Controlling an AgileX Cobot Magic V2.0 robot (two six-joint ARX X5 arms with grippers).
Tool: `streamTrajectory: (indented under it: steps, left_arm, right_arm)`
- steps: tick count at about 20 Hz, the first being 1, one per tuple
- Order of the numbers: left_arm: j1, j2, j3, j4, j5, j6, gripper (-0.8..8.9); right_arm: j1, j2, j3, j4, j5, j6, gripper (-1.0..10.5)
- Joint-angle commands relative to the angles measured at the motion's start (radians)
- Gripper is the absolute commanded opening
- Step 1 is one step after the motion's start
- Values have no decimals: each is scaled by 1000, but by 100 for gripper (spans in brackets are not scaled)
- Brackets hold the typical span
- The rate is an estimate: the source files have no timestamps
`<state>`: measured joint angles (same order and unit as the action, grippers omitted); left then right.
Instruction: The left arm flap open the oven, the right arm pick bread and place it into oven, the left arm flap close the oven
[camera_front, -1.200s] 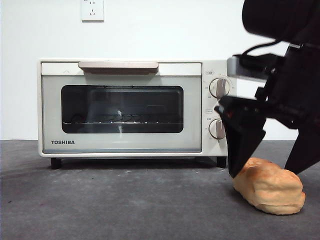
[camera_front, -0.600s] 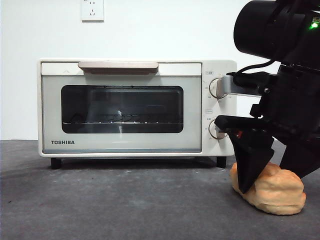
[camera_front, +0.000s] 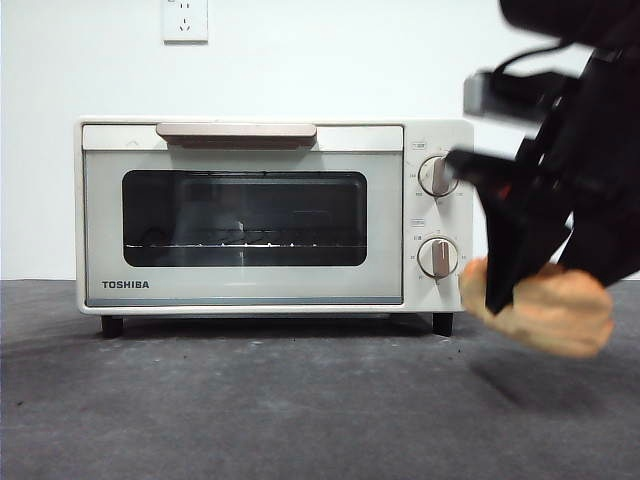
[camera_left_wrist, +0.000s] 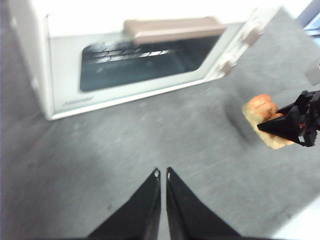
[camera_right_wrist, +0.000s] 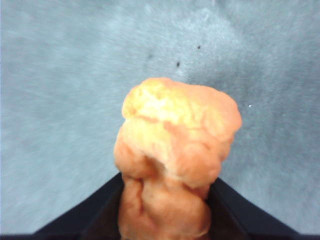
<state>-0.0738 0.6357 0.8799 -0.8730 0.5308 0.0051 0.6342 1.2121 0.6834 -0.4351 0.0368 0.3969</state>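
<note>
The cream-white TOSHIBA oven (camera_front: 240, 215) stands on the table with its door shut; it also shows in the left wrist view (camera_left_wrist: 140, 55). My right gripper (camera_front: 545, 295) is shut on the golden-brown bread (camera_front: 555, 312) and holds it in the air to the right of the oven, level with the lower knob. The right wrist view shows the bread (camera_right_wrist: 175, 150) clamped between the two black jaws, above the grey table. My left gripper (camera_left_wrist: 161, 172) is shut and empty, above the table in front of the oven. From there the bread (camera_left_wrist: 260, 112) shows off to the right.
The dark grey table (camera_front: 250, 400) stretches in front of the oven, with the bread's shadow on it at the right. A white wall with a socket (camera_front: 185, 20) stands behind. The beige handle (camera_front: 236, 132) runs along the door's top.
The right gripper came down around the bread on the table, then lifted it. The bread now hangs above the table surface. The oven has not changed.
</note>
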Motion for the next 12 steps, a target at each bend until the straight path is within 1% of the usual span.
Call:
streamTrajectory:
  steps: [1,4,6,9,12]
  left_arm:
    - [-29,21,18,77,24,-51,16]
    - [-90,71,19,219,21,-123,16]
    - [-137,126,19,322,0,-156,16]
    - [-210,225,19,463,-70,-157,16]
    - [-270,337,31,590,-127,-156,16]
  right_arm:
    - [8,-73,6,-30,-11,-12,194]
    - [8,-176,38,-112,-19,-16,194]
    - [8,-226,78,-172,-23,-31,194]
    - [8,-273,142,-240,-22,-54,195]
    - [8,-297,188,-273,-22,-71,195]
